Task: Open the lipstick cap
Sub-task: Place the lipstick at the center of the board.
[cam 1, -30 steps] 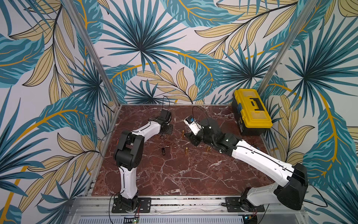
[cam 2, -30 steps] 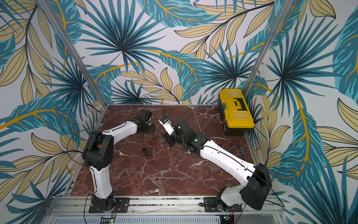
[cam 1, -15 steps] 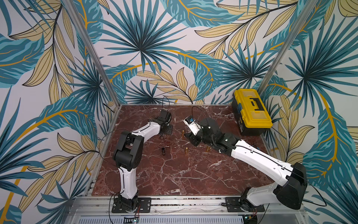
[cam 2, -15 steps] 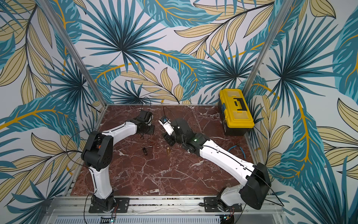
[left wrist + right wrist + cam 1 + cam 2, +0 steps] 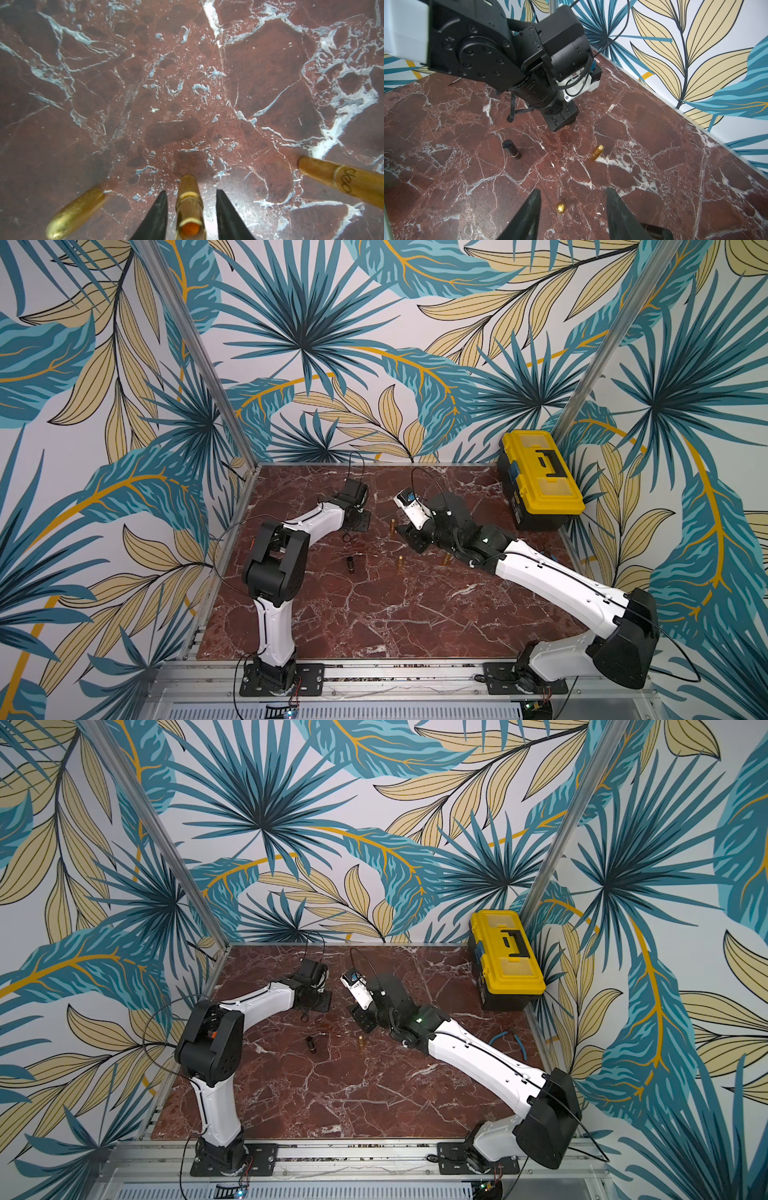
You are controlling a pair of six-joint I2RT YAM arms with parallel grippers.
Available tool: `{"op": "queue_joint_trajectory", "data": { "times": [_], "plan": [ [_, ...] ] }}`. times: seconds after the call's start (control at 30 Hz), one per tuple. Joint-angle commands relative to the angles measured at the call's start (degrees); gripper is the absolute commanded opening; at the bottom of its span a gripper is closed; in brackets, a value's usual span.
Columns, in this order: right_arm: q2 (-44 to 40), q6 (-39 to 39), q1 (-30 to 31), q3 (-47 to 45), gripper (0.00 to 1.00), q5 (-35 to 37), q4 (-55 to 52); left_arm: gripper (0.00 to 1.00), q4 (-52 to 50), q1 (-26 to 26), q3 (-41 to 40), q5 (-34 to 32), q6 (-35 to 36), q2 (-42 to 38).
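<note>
Top views: left arm (image 5: 322, 520) rises upright from its base, elbow folded, forearm reaching toward the back, wrist bent straight down. Wrist view: left gripper (image 5: 191, 191) has its jaws apart, black fingers (image 5: 158, 216) spread to either side. The right arm (image 5: 552, 576) stretches low and diagonally toward centre, wrist tilted down. The right gripper (image 5: 573, 190) has its jaws wide apart and is empty.

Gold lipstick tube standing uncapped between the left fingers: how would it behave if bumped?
The tall, narrow gold lipstick tube stands on end on the red marble tabletop, so it probably tips easily, then rolls. Its glossy shell looks slippery for the black fingers. The exposed orange stick likely smears if touched.
</note>
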Motion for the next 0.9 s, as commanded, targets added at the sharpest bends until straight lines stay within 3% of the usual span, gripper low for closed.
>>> {"op": "queue_joint_trajectory", "data": {
  "times": [0.0, 0.2, 0.33, 0.43, 0.67, 0.87],
  "plan": [
    [0.6, -0.2, 0.2, -0.9, 0.52, 0.6, 0.2, 0.42, -0.3, -0.2, 0.0, 0.1, 0.1, -2.3],
    [-0.5, 0.1, 0.2, -1.4, 0.52, 1.4, 0.1, 0.48, -0.7, -0.4, 1.1, -0.6, -1.3, -7.2],
    [-1.6, 0.0, 0.2, -1.7, 0.52, 3.0, -0.3, 0.51, -11.2, -0.4, 9.6, 1.0, -2.5, -7.6],
    [-3.0, -0.2, -0.4, -2.0, 0.52, 4.5, -1.2, 0.54, -18.3, -1.1, 16.5, 6.2, -3.6, -5.9],
    [-6.5, 3.9, -5.8, -4.3, 0.54, 3.0, -1.9, 0.6, -27.8, -6.1, 27.8, 11.5, -5.0, -0.4],
    [-8.3, 8.5, -11.0, -7.1, 0.54, 1.5, -1.3, 0.61, -30.9, -9.5, 33.1, 11.1, -5.0, 5.0]
  ]
}}
